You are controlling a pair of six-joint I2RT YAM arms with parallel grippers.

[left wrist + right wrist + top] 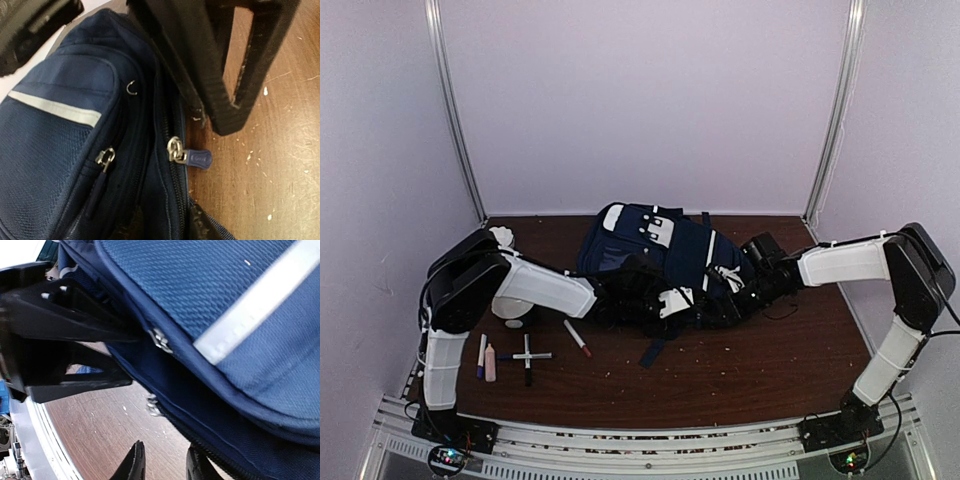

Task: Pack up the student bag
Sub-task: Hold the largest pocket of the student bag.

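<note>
- So, one navy backpack (pixel 650 250) on the tabletop (pixel 740 370)
- five markers (pixel 527 356) nearby
- right end effector (pixel 166 463) parted, empty
- left end effector (pixel 140 75) straddles the backpack, can't tell if it's gripping

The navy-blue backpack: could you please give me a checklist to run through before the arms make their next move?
1. Navy-blue fabric backpack with white stripes lies on the brown wooden table, both arms at its near edge: ok.
2. Main compartment open: cannot tell; no opening shows.
3. Silver zipper slider with blue pull tab in plain sight, ungripped: ok.
4. Left jaws stand apart astride the backpack's edge; pinching fabric: cannot tell.
5. Right jaws open, holding nothing, both tips short of a silver zipper pull: ok.
6. Red-capped marker and crossed pens lie on the table, unpacked: not ok.
</note>
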